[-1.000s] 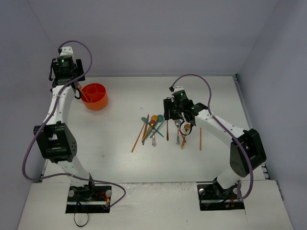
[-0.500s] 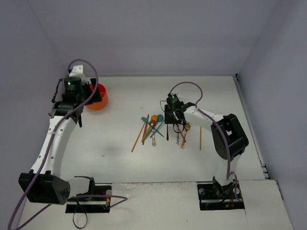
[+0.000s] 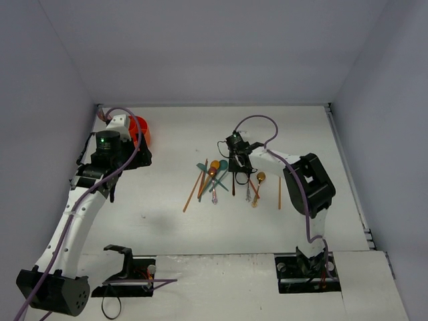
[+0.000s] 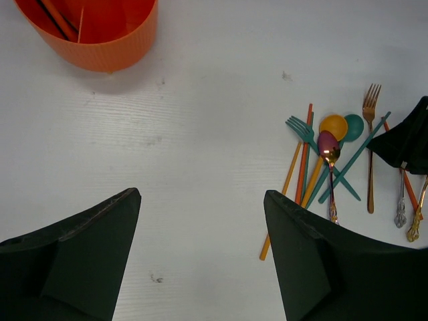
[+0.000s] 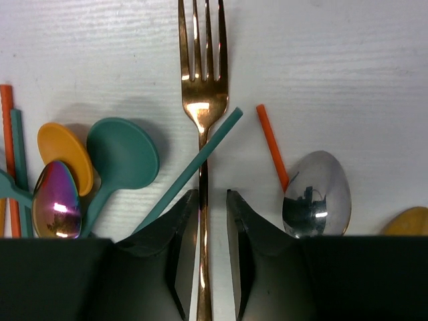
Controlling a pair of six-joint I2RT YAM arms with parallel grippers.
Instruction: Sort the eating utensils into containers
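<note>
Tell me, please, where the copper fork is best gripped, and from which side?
Take the copper fork by its slim, straight handle, just past where the teal chopstick crosses it, coming from straight above. It lies flat, so the fingers must drop either side. The right gripper straddles it there.

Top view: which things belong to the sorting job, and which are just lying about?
Job:
cup
gold fork
teal spoon
orange spoon
silver spoon
teal fork
teal chopstick
orange chopstick

Not job:
table
purple cables, which are part of the rig
</note>
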